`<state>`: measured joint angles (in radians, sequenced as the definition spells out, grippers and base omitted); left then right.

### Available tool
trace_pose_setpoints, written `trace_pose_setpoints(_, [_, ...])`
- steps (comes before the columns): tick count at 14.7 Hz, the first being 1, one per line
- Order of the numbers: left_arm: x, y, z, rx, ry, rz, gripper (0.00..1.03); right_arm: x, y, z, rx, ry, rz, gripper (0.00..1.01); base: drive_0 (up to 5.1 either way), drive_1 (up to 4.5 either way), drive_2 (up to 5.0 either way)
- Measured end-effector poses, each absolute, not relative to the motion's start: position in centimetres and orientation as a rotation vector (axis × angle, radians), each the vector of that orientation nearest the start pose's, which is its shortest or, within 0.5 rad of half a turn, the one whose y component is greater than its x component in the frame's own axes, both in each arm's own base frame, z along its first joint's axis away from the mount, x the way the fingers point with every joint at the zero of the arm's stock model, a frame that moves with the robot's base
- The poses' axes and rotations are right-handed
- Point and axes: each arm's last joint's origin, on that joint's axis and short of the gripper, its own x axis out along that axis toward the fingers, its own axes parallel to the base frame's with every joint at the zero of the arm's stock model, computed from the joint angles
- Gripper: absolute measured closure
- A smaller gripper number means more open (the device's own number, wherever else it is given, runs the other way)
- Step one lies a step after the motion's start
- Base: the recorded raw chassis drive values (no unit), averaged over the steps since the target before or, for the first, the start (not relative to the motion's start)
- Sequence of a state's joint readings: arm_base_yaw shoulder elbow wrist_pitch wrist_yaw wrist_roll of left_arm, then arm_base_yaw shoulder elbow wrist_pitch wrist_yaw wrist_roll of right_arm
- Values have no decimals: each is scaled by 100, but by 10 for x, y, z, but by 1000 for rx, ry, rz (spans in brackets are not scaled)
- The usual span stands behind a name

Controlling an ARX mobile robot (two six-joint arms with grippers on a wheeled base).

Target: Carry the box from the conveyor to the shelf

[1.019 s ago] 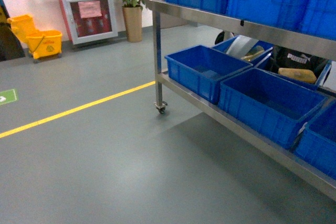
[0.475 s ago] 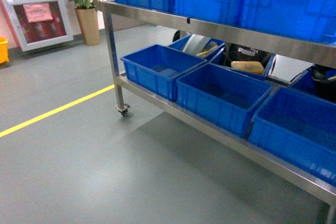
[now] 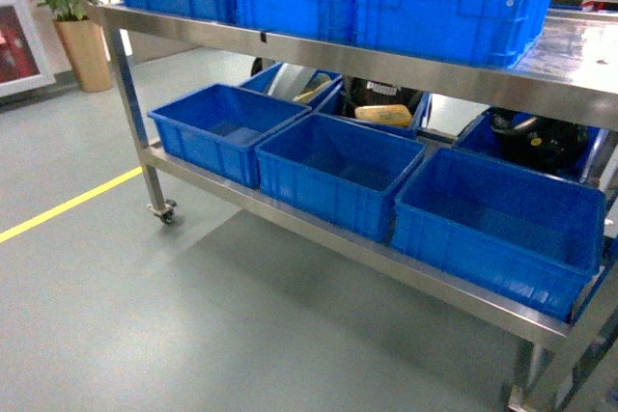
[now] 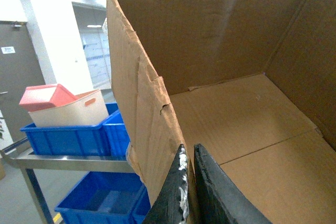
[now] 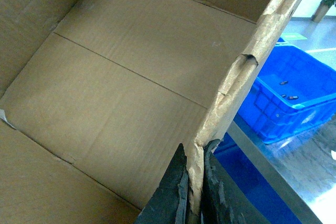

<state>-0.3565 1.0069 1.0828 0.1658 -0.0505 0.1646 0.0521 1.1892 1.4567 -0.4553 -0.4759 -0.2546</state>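
Observation:
The box (image 4: 236, 108) is a big brown cardboard carton with ragged top edges and an empty inside. My left gripper (image 4: 189, 148) is shut on its left wall, one finger outside and one inside. In the right wrist view the box (image 5: 121, 77) fills the frame, and my right gripper (image 5: 195, 148) is shut on its torn right wall. The steel shelf (image 3: 579, 55) stands ahead in the head view, with bare metal at its top right. Below the right wall lies the shelf (image 5: 294, 166) surface. Neither the box nor the grippers show in the head view. The conveyor is out of view.
Blue plastic bins (image 3: 338, 166) line the lower level and more blue bins (image 3: 435, 2) sit on the top level. A potted plant (image 3: 72, 26) stands far left. A yellow floor line (image 3: 68, 205) crosses the grey floor. A white and pink tub (image 4: 63, 106) rests in a blue bin.
The head view has swung to the right: the shelf has slid left and grown larger. The yellow mop bucket and most of the red-framed door have left the frame.

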Motion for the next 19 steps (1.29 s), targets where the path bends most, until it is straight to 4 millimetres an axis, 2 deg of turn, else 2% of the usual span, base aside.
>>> trace_pose_setpoints(19, [200, -73, 428, 114, -263, -285, 101, 233, 25, 454, -208, 118, 547, 98, -160, -160, -160])
